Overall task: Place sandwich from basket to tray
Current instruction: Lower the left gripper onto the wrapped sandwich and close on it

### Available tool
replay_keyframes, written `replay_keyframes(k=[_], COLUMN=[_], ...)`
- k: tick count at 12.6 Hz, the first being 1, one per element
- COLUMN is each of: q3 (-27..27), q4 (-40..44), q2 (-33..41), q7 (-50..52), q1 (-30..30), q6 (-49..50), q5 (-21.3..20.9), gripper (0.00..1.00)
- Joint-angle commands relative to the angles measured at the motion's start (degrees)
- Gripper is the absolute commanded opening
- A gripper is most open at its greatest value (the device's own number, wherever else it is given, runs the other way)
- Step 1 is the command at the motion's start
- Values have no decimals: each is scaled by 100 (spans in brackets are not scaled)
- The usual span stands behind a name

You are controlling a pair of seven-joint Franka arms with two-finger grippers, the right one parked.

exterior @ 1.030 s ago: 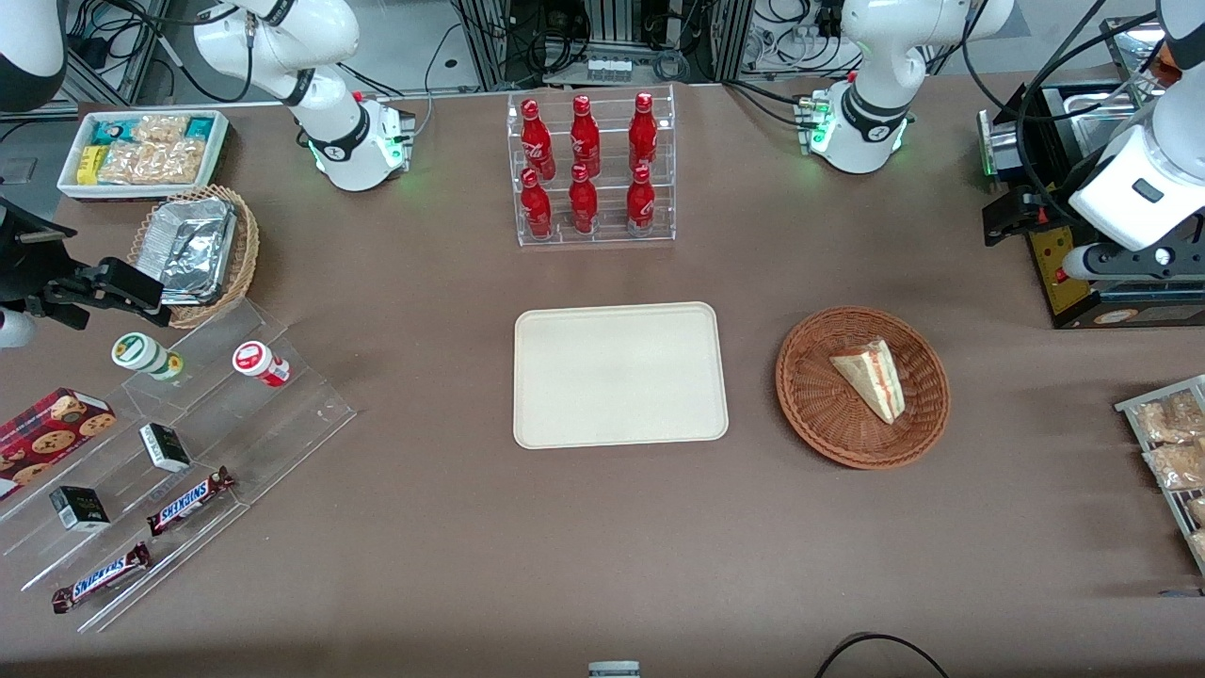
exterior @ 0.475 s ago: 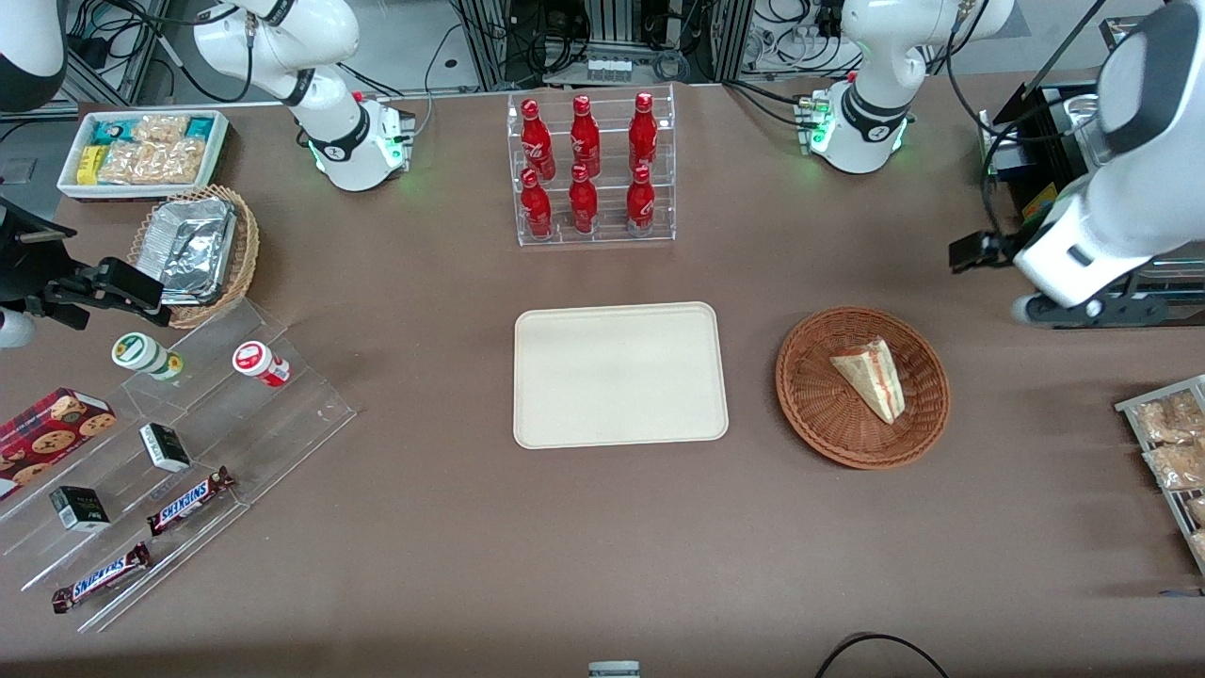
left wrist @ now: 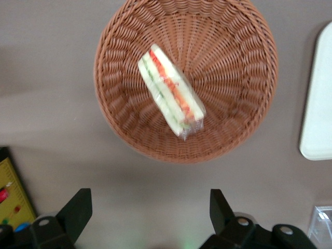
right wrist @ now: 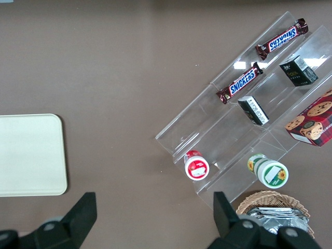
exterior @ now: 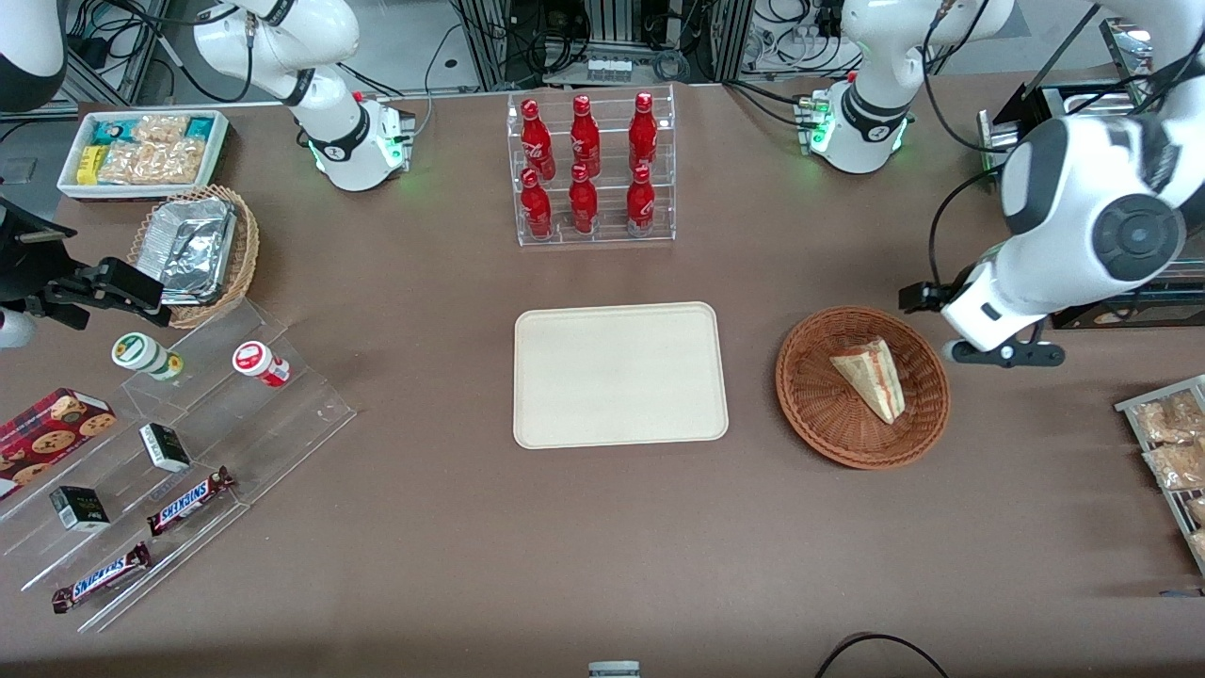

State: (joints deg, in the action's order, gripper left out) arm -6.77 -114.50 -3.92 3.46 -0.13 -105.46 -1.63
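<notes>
Gripper (left wrist: pixel 148 207) above table beside basket (left wrist: pixel 129 129), fingers (left wrist: pixel 78 210) spread wide; sandwich (left wrist: pixel 171 98) inside

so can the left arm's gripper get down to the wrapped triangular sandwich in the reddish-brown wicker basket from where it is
Probably yes. The left arm's gripper is open, off the rim of the reddish-brown wicker basket, and the wrapped triangular sandwich lies alone and uncovered inside it.

A robotics lab dressed as a snack counter — white arm bases (exterior: pixel 353 141) bolted to a brown table (exterior: pixel 602 546), with cable bundles (exterior: pixel 650 38) and metal racks along its edge. Shop props fill it: cola bottles (exterior: pixel 584 165) in a clear rack, Snickers bars (exterior: pixel 188 499) on acrylic steps — and the gripper (left wrist: pixel 148 215) hangs above the table.
</notes>
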Motion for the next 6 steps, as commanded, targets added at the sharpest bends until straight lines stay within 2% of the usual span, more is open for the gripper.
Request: replay_keyframes(k=[1, 4, 6], q3=[18, 9, 18], q4=[-931, -1373, -1487], q2=[199, 172, 137], q7=[224, 995, 1934], q1=[-31, -49, -189], q6=[-1122, -1942, -2266], q5=[31, 31, 23], gripper=[100, 100, 100])
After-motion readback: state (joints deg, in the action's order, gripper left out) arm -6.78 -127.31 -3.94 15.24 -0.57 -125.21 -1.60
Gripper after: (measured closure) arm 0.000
